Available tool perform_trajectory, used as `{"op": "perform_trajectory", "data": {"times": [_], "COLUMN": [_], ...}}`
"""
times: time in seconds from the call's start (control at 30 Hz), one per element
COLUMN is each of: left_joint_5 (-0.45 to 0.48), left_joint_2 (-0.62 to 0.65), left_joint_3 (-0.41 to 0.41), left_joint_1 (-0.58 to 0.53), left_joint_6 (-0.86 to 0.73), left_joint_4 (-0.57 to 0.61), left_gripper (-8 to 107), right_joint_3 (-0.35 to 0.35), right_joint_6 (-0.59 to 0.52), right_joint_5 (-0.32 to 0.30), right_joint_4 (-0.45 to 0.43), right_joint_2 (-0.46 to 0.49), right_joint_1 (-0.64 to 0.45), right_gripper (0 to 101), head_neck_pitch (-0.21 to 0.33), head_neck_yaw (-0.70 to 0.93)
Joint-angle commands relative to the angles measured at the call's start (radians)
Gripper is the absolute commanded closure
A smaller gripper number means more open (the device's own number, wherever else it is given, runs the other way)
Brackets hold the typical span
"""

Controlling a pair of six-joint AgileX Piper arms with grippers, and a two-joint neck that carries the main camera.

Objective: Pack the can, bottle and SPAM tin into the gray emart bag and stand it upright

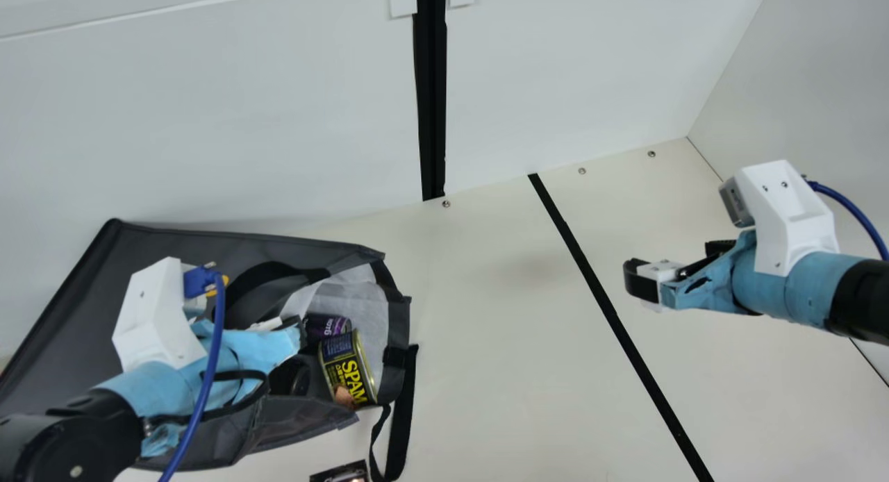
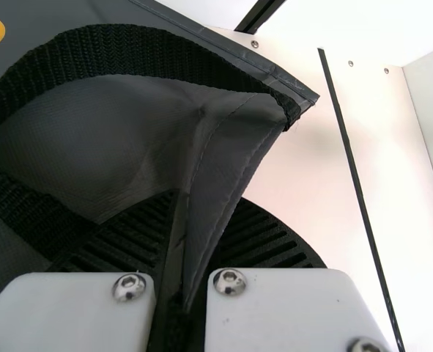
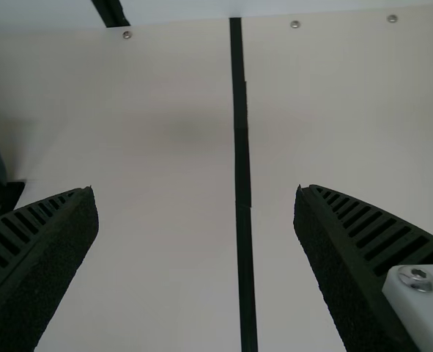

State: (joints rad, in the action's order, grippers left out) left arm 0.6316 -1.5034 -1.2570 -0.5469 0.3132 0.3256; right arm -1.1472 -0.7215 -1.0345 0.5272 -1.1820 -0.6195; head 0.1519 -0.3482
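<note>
The gray bag (image 1: 62, 308) lies on its side at the left, its mouth facing right. Just inside the mouth are a purple can (image 1: 326, 325) and the SPAM tin (image 1: 347, 371); a dark round thing beside them cannot be made out. At the opening is my left gripper (image 1: 295, 329). In the left wrist view, my left gripper (image 2: 190, 220) is shut on a fold of the bag's gray fabric (image 2: 220, 169), below a black strap (image 2: 128, 51). My right gripper (image 1: 675, 263) hangs over the table's right part, far from the bag. In the right wrist view, my right gripper (image 3: 195, 194) is open, holding nothing.
A dark, shiny item (image 1: 342, 472) is cut off by the main view's bottom edge, near the bag's hanging strap (image 1: 401, 426). Black tape (image 1: 611, 315) crosses the cream table (image 1: 486, 343) between bag and right arm. White walls (image 1: 208, 121) stand behind and at right.
</note>
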Motion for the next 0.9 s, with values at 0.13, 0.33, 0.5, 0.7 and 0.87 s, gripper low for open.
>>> {"op": "perform_trajectory", "data": {"times": [0.13, 0.33, 0.5, 0.7, 0.87], "left_joint_5": [0.0, 0.0, 0.0, 0.0, 0.0], "left_joint_2": [0.0, 0.0, 0.0, 0.0, 0.0], "left_joint_3": [0.0, 0.0, 0.0, 0.0, 0.0], "left_joint_1": [0.0, 0.0, 0.0, 0.0, 0.0], "left_joint_6": [0.0, 0.0, 0.0, 0.0, 0.0], "left_joint_4": [0.0, 0.0, 0.0, 0.0, 0.0], "left_gripper": [107, 107, 107, 107, 107], "right_joint_3": [0.029, 0.048, 0.059, 0.073, 0.082], "right_joint_6": [-0.064, -0.115, -0.163, -0.224, -0.283], "right_joint_5": [0.002, 0.003, -0.001, -0.007, -0.013], "right_joint_4": [0.067, 0.118, 0.156, 0.199, 0.234], "right_joint_2": [-0.031, -0.072, -0.106, -0.147, -0.181], "right_joint_1": [0.02, 0.045, 0.064, 0.087, 0.104], "right_gripper": [6, 6, 6, 6, 6], "head_neck_pitch": [0.023, 0.023, 0.023, 0.023, 0.023], "head_neck_yaw": [-0.001, -0.001, -0.001, -0.001, -0.001]}}
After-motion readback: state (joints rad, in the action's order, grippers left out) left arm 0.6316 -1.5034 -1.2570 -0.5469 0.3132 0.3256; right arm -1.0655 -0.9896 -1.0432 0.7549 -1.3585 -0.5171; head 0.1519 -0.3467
